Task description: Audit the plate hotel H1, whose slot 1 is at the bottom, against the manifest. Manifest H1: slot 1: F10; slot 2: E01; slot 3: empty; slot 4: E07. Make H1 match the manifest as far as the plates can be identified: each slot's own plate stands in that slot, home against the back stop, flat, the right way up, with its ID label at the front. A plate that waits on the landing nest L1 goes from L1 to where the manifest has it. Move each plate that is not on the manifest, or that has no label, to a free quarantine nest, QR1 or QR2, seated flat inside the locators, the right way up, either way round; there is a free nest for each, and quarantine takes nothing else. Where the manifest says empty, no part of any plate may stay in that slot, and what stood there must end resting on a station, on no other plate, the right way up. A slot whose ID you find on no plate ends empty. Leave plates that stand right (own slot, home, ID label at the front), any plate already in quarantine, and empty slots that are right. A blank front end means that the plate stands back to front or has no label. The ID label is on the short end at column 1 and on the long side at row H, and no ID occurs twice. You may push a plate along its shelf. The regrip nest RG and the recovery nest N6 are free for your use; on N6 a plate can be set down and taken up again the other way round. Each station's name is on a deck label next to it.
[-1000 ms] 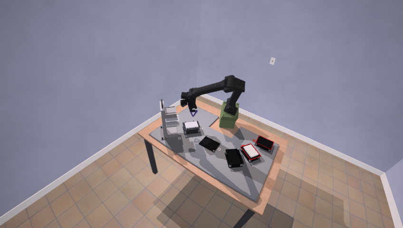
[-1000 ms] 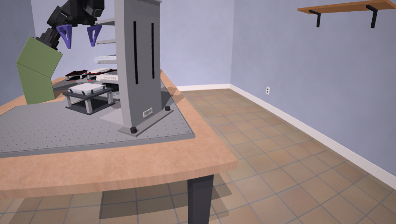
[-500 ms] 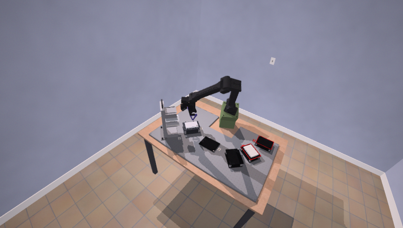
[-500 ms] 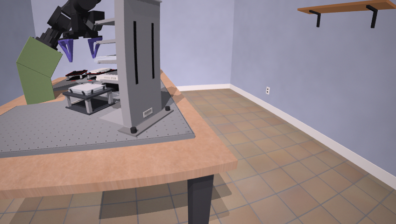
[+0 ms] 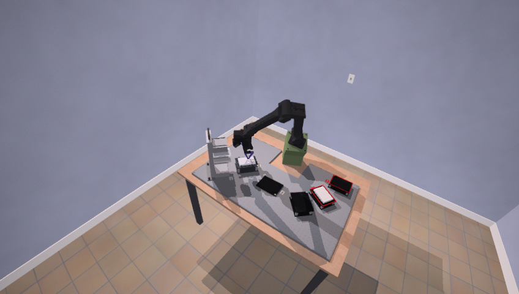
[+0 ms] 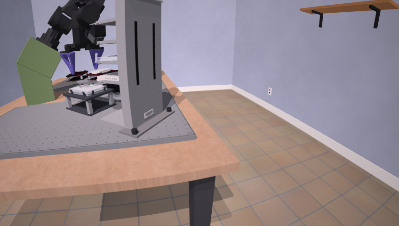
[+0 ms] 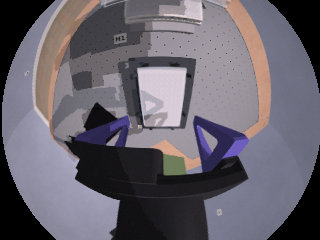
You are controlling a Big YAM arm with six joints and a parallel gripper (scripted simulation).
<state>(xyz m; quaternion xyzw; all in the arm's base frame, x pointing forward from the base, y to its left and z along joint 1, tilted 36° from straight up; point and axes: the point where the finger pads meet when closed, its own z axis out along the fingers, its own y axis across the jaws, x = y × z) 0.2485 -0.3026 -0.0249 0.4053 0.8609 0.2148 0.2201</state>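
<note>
My gripper (image 5: 249,155) (image 6: 83,70) (image 7: 161,119) is open and empty, its purple fingers pointing down. It hangs a short way above a white plate (image 5: 244,161) (image 6: 86,89) (image 7: 162,87) that lies flat on a raised dark nest (image 5: 246,166) (image 6: 83,98) (image 7: 132,86). The fingers straddle the plate's near short end without touching it. The grey plate hotel H1 (image 5: 218,156) (image 6: 139,55) stands just beside this nest. A pale plate (image 6: 109,78) lies on its lowest shelf and another (image 6: 106,59) on a shelf above. I cannot read their labels.
The arm's green base (image 5: 295,149) (image 6: 36,72) stands behind. To the right on the deck are a flat black nest (image 5: 269,185), a raised black nest (image 5: 301,203), a red-rimmed nest with a white plate (image 5: 322,195) and an empty red-rimmed nest (image 5: 340,184).
</note>
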